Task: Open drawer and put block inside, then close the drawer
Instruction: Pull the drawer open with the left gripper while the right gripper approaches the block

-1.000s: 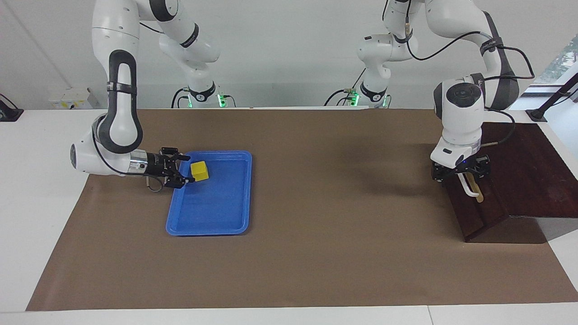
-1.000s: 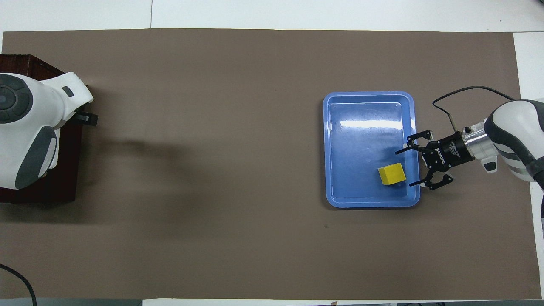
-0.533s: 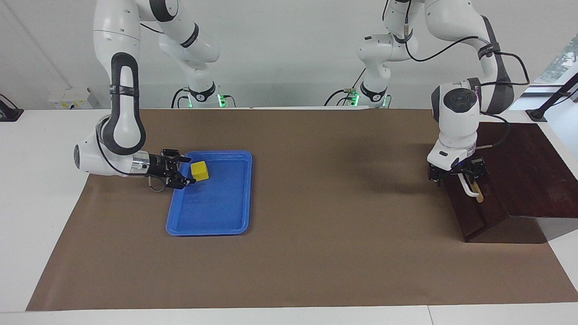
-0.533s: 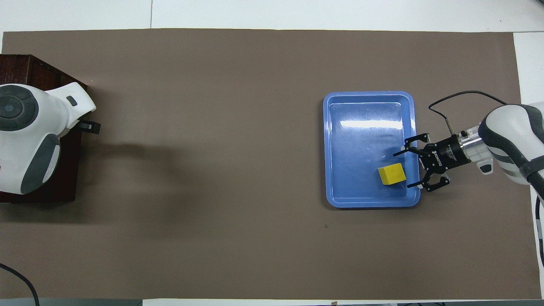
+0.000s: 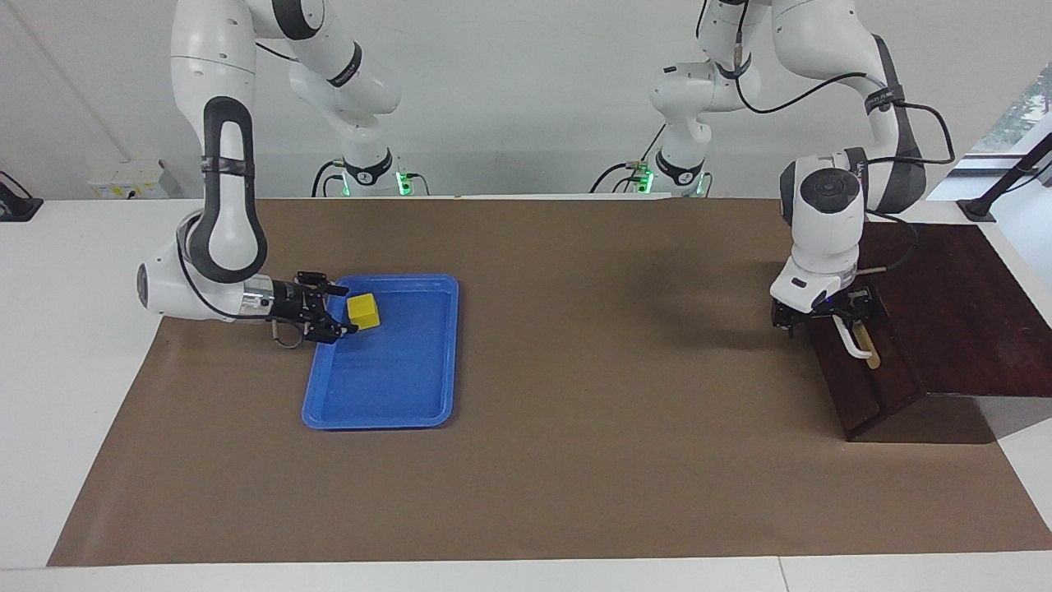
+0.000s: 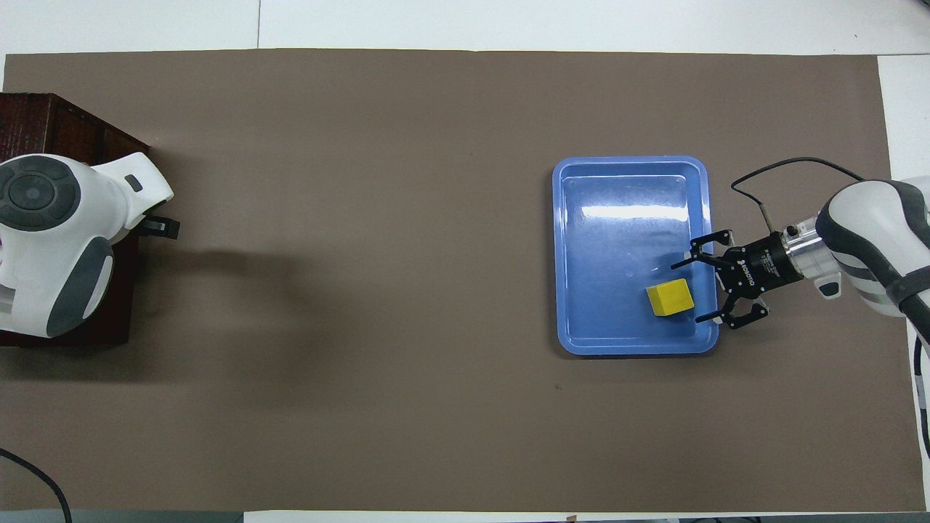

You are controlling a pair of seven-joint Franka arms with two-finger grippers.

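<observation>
Brown-papered bench (image 5: 575, 493), right end effector (image 5: 339, 311) spread wide at the tray (image 5: 394, 411) rim, block (image 5: 363, 312) in the tray just off its fingertips, untouched, left end effector (image 5: 826, 312) at the shut drawer (image 5: 863, 386) by its handle (image 5: 851, 341), grip not discernible

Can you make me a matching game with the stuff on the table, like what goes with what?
Things:
1. yellow block
2. blue tray
3. right gripper
4. left gripper

Clues:
A. at the white handle of the dark wooden drawer
B. sits inside the tray, at the end nearer the robots
C. open, lying sideways at the tray's rim, beside the block
D. lies flat on the brown mat

Pairs: 1-B, 2-D, 3-C, 4-A
</observation>
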